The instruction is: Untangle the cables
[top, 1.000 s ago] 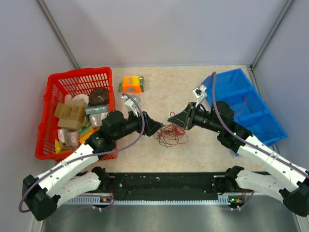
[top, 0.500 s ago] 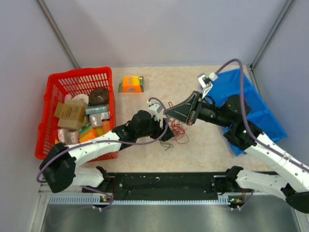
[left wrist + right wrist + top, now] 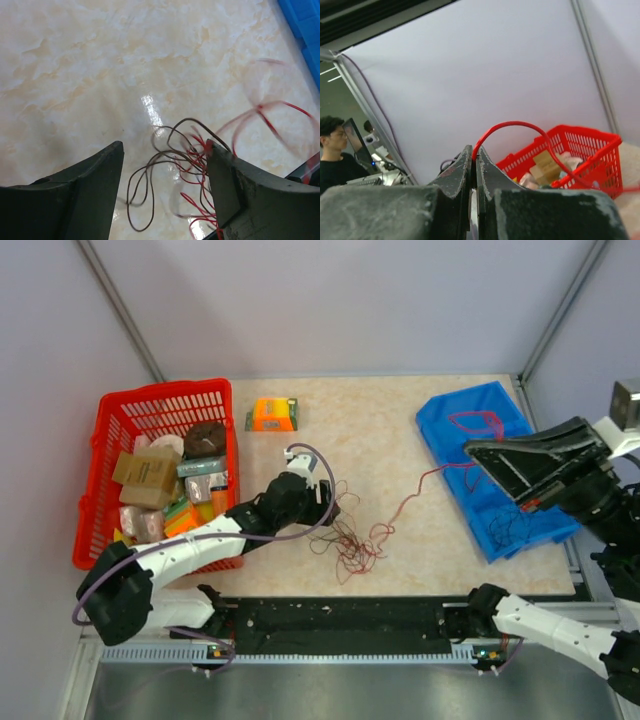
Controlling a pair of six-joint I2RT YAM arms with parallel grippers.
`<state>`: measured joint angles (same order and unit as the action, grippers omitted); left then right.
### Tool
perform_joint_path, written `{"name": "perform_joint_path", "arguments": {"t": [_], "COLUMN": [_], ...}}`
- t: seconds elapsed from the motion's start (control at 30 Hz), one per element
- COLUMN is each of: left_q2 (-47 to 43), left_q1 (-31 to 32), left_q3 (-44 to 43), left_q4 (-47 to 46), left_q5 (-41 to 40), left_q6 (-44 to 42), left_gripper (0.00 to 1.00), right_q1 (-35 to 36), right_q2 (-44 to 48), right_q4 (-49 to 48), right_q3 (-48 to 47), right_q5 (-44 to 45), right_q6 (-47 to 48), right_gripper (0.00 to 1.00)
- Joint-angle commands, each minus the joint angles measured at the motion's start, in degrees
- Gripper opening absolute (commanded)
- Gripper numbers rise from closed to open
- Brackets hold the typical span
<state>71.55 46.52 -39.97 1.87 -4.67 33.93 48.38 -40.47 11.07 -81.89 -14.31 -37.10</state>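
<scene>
Two grippers, two different states. My left gripper (image 3: 165,147) is spread wide and low over the table (image 3: 380,420), its fingers standing on either side of the cables (image 3: 345,540) without clamping any of them. The bundle lies loose on the table near the front edge, dark brown loops toward my left finger (image 3: 90,190), red ones crowding against my right finger.

My right gripper (image 3: 474,152) is clenched on one red cable (image 3: 512,122) and held high above the bin (image 3: 440,430) at the table's right side. The strand arches out of the closed tips, and in the top view it slopes down and leftward, across the bin's near-left edge, to the bundle. More red and dark strands lie over the bin itself.

Room to move: bare table stretches behind the bundle toward the back wall, with only an orange box (image 3: 272,413) near the far left. The basket (image 3: 165,395) fills the left side, its right rim beside my left arm. Between bundle and bin the surface is open, crossed only by the pulled strand.
</scene>
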Motion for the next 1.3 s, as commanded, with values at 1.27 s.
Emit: {"name": "perform_joint_path", "arguments": {"t": [1.27], "left_q2": [24.14], "left_q1": [18.17], "left_q3": [-13.28], "left_q4": [-18.67], "left_q5": [10.91], "left_q6": [-8.98], "left_gripper": [0.76], "right_q1": [0.75], "right_q2": [-12.62], "right_q4": [8.97], "right_q3": [-19.54], "right_q5": [11.85], "right_q6": [12.67], "right_gripper": [0.00]}}
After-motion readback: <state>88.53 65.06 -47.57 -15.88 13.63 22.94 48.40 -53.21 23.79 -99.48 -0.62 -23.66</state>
